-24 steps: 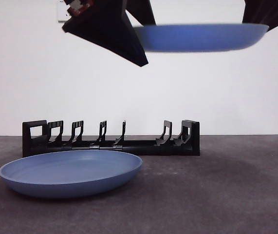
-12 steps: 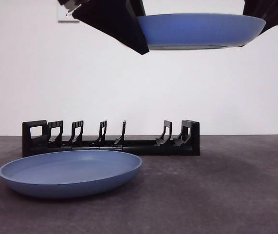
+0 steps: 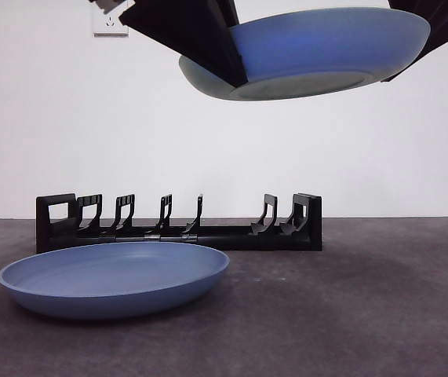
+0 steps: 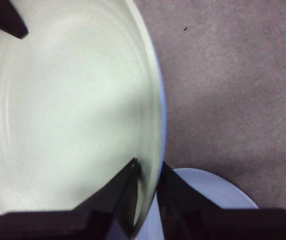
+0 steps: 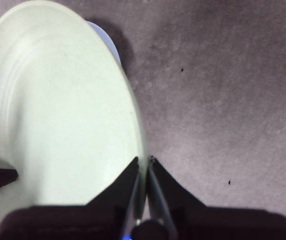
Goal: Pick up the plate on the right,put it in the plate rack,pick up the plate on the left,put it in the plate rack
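Observation:
A blue plate hangs high above the table, tilted so its underside faces the front view. Both grippers are shut on its rim. My left gripper pinches one edge of the plate, which looks pale there. It shows as the big dark shape in the front view. My right gripper clamps the opposite edge of the plate, at the top right corner. A second blue plate lies flat on the table at the left. Behind it stands the black plate rack, with nothing in its slots.
The dark grey table runs back to a white wall with a socket high at the left. The resting plate shows below the held one in the left wrist view.
The held plate has gone from level to tilted, so its underside now faces the front camera, and it has shifted a little left. The lower plate and rack have not moved.

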Robot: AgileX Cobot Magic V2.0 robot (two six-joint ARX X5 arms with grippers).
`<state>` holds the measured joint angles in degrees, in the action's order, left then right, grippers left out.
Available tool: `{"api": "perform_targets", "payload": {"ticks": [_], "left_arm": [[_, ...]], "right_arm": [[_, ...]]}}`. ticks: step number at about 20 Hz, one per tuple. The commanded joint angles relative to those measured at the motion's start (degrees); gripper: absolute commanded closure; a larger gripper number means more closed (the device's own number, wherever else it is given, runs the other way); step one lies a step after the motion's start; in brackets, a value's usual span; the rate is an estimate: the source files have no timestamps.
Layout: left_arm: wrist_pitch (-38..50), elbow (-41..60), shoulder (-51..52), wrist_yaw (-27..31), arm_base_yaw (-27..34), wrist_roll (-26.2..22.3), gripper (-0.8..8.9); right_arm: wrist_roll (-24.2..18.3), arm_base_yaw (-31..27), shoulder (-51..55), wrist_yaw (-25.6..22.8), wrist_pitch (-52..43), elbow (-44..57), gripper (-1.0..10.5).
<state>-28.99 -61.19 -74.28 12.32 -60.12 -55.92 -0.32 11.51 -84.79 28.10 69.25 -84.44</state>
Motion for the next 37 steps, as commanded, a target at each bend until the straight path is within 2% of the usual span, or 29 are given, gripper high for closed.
{"api": "perform_targets", "payload": {"ticks": [1,5,9,10,16,18,21,23,27,29,32,37], "left_arm": [[-1.42,-0.11,-0.24,0.74,0.42,3.67,8.21],[-2.73,-0.09,-0.24,0.00,0.39,4.24,8.21],[-3.28,-0.11,-0.24,-1.95,0.42,5.90,8.21],[-3.26,-0.11,-0.24,-2.12,0.39,6.27,8.21],[-3.08,-0.11,-0.24,-5.14,0.96,9.99,8.21],[-2.75,-0.11,-0.24,-6.73,2.45,13.46,8.21],[0.15,-0.09,-0.24,-11.85,7.89,21.29,8.21],[4.98,-0.09,-0.17,-17.46,13.42,29.42,8.21],[18.16,-0.09,-0.13,-31.28,26.77,47.78,8.21],[23.17,-0.11,-0.13,-35.21,31.95,53.86,8.21],[26.64,-0.09,-0.13,-37.88,37.68,57.70,8.21],[27.63,-0.09,-0.15,-38.25,43.63,58.29,8.21]], "right_arm": [[-1.22,-0.22,0.31,-0.68,-1.20,-0.31,9.5],[-1.20,-0.22,0.31,-0.63,-2.99,-0.48,9.0],[-1.05,-0.22,0.33,-0.37,-4.68,-1.42,5.6],[-0.85,-0.22,0.33,-0.35,-5.03,-1.88,5.0],[-0.07,-0.24,0.85,0.35,-4.90,-9.05,4.7],[1.53,-0.26,2.21,-1.49,-5.01,-14.34,4.7],[2.23,-0.26,6.01,-9.22,-4.96,-20.52,4.7],[2.19,-0.26,9.22,-11.08,-4.70,-21.68,4.7],[0.24,-0.26,13.62,-11.26,-0.46,-21.68,4.7],[-0.90,-0.26,14.19,-11.19,3.02,-21.68,4.8],[-2.01,-0.24,14.14,-11.08,7.17,-21.33,4.8],[-2.71,-0.24,14.16,-10.97,9.55,-18.80,4.8]]}}
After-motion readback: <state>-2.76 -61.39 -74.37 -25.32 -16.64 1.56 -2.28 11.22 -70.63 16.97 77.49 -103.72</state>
